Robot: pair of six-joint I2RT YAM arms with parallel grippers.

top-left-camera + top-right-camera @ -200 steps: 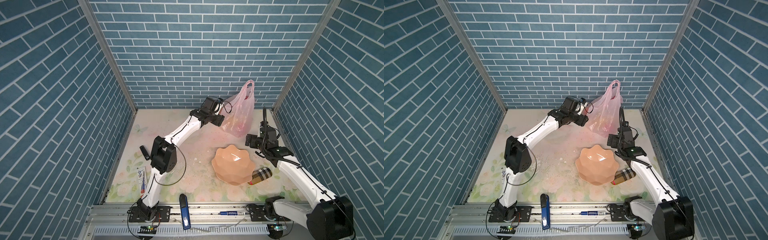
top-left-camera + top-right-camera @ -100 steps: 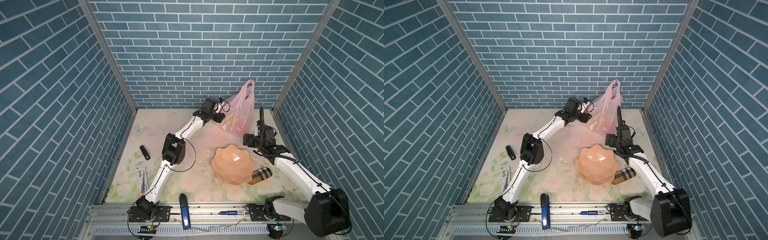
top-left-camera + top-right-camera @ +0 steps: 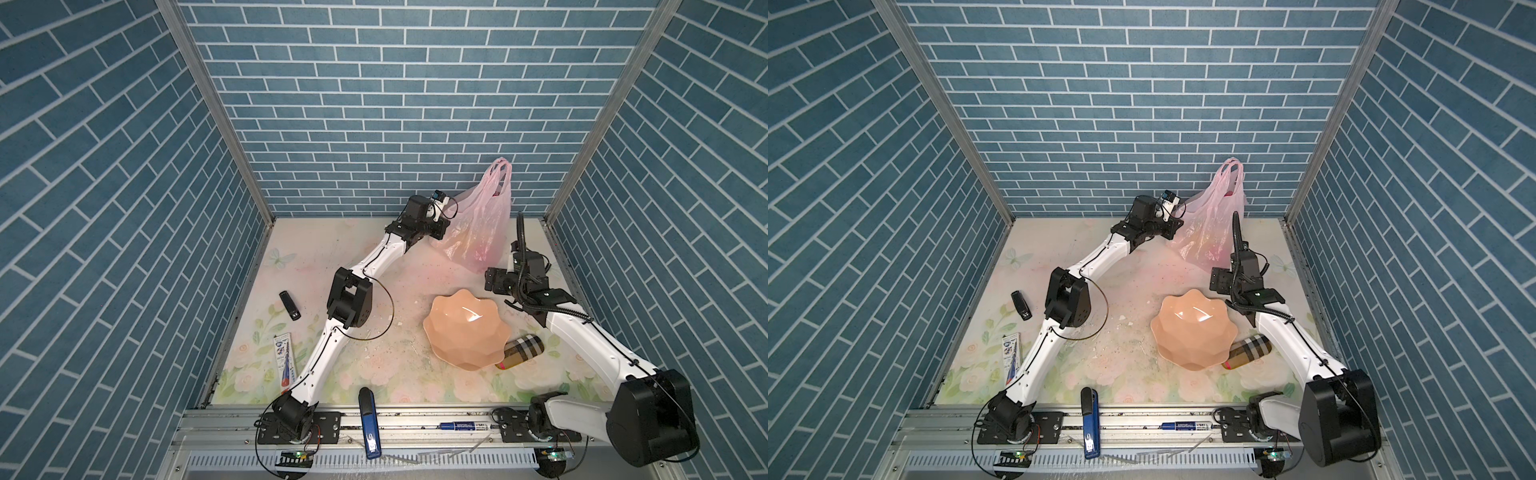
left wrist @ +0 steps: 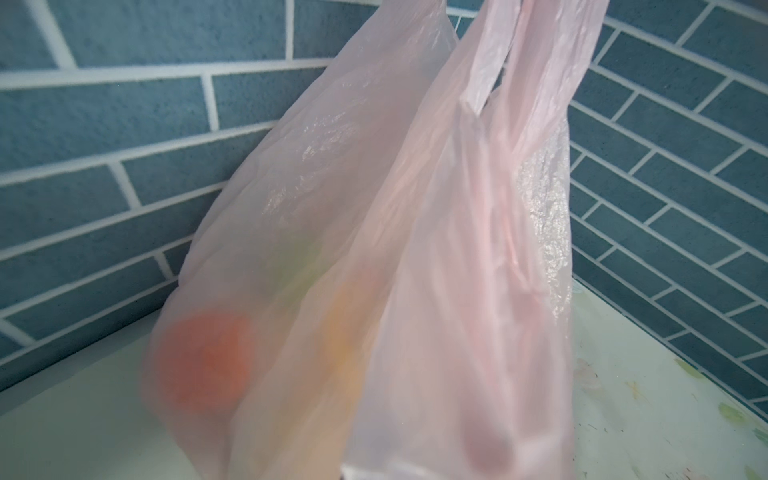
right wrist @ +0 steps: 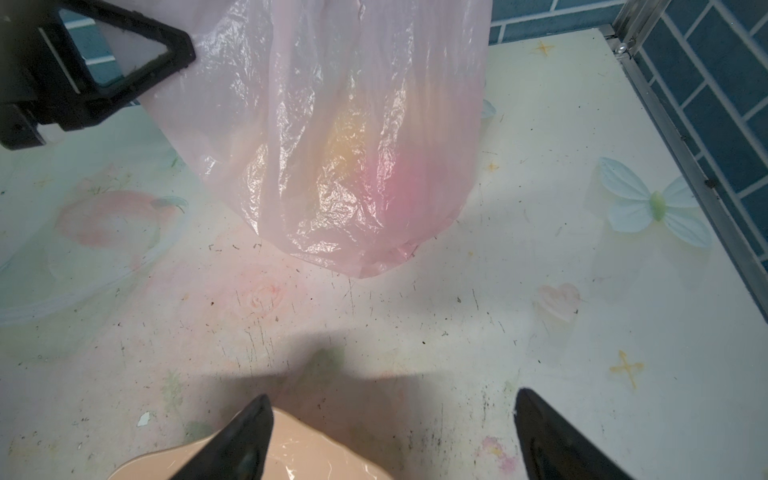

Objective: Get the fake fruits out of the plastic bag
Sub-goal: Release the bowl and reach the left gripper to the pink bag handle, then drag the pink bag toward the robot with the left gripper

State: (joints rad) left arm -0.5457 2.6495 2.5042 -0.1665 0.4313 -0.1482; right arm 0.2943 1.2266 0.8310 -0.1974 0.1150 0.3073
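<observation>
A: Status on the bag?

B: Nothing out yet. My left pincer (image 3: 441, 226) is clamped tight on the left side of the plastic bag (image 3: 478, 224), and its film looks pinched in the jaws. The bag stands at 1 o'clock on the table (image 3: 332, 249), against the back wall (image 3: 374, 124), handles (image 3: 500, 170) up. The fake fruits (image 4: 203, 361) show as orange, green and yellow blobs through the film. None are outside. My right pincer (image 5: 395, 436) is wide open and empty at 2 o'clock, between the bag and the peach scalloped plate (image 3: 465, 332) at 4. The plate is bare.

A: Versus a second ago?

B: The left jaws were open then and are closed now, and the wrist has nudged in. The bag is unmoved. The right pincer has edged toward the bag, same gape. Every fruit is still to pull.
</observation>
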